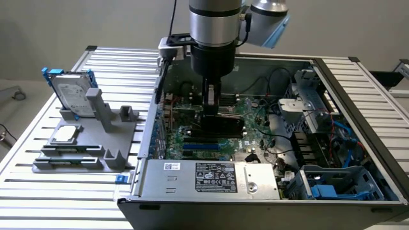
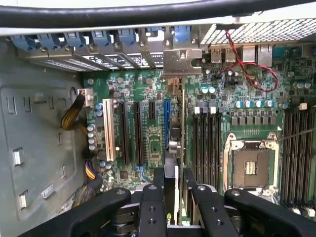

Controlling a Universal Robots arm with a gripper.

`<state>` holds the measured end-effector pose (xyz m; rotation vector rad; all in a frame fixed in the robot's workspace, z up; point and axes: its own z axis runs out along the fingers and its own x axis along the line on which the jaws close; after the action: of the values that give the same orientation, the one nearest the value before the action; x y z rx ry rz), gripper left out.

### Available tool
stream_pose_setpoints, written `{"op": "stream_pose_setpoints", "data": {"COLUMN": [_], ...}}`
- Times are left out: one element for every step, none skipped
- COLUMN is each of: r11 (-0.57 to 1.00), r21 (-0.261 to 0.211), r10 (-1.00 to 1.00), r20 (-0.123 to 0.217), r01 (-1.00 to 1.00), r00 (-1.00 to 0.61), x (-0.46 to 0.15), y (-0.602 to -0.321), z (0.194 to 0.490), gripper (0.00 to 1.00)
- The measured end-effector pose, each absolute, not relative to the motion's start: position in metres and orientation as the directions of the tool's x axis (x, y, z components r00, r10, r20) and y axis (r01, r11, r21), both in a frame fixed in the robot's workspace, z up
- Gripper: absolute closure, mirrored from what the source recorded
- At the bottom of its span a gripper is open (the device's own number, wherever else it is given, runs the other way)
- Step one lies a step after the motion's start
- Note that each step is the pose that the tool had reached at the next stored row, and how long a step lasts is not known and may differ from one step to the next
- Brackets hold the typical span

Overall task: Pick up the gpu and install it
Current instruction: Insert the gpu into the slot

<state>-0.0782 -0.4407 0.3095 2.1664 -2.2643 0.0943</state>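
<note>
The gpu (image 1: pixel 222 126) stands on edge inside the open computer case, its black shroud facing the exterior view's front. It is low over the large green motherboard (image 1: pixel 255 136). My gripper (image 1: pixel 210 106) comes straight down on the card's top edge and is shut on it. In the wrist view the gpu (image 2: pixel 177 148) appears edge-on as a thin strip between my black fingers (image 2: pixel 158 185), with its metal bracket (image 2: pixel 181 61) at the case's rear slot openings. It runs just beside the blue slot (image 2: pixel 167 116). Whether it sits fully in a slot I cannot tell.
The case walls (image 1: pixel 357 110) enclose the gripper's fingers. A power supply (image 1: pixel 208 177) lies at the front and drive cages with cables (image 1: pixel 319 139) on the exterior view's right. Outside, a grey fixture (image 1: pixel 83 143) carries a hard drive in a blue frame (image 1: pixel 72 93). A CPU socket (image 2: pixel 252 165) and red wires (image 2: pixel 247 69) lie near the card.
</note>
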Motion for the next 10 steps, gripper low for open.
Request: {"op": "stream_pose_setpoints", "data": {"r11": [0.043,0.043,0.043,0.043,0.043,0.043,0.043,0.043,0.043,0.043], "r21": [-0.039,-0.039,-0.039,-0.039,-0.039,-0.040,-0.040,-0.040,-0.040,-0.040], "r10": [-0.998,-0.998,-0.998,-0.998,-0.998,-0.998,-0.998,-0.998,-0.998,-0.998], "r20": [0.046,0.046,0.046,0.046,0.046,0.046,0.046,0.046,0.046,0.046], "r01": [-0.998,-0.998,-0.998,-0.998,-0.998,-0.998,-0.998,-0.998,-0.998,-0.998], "r00": [-0.045,-0.045,-0.045,-0.045,-0.045,-0.045,-0.045,-0.045,-0.045,-0.045], "x": [-0.0784,-0.0787,-0.0794,-0.0807,-0.0821,-0.0834,-0.0845,-0.0850,-0.0853,-0.0858], "y": [-0.4409,-0.4412,-0.4415,-0.4420,-0.4430,-0.4441,-0.4452,-0.4463,-0.4466,-0.4473], "z": [0.3094,0.3095,0.3090,0.3081,0.3071,0.3061,0.3053,0.3050,0.3049,0.3050], "gripper": [0.74,0.74,0.74,0.74,0.74,0.74,0.74,0.74,0.74,0.74]}}
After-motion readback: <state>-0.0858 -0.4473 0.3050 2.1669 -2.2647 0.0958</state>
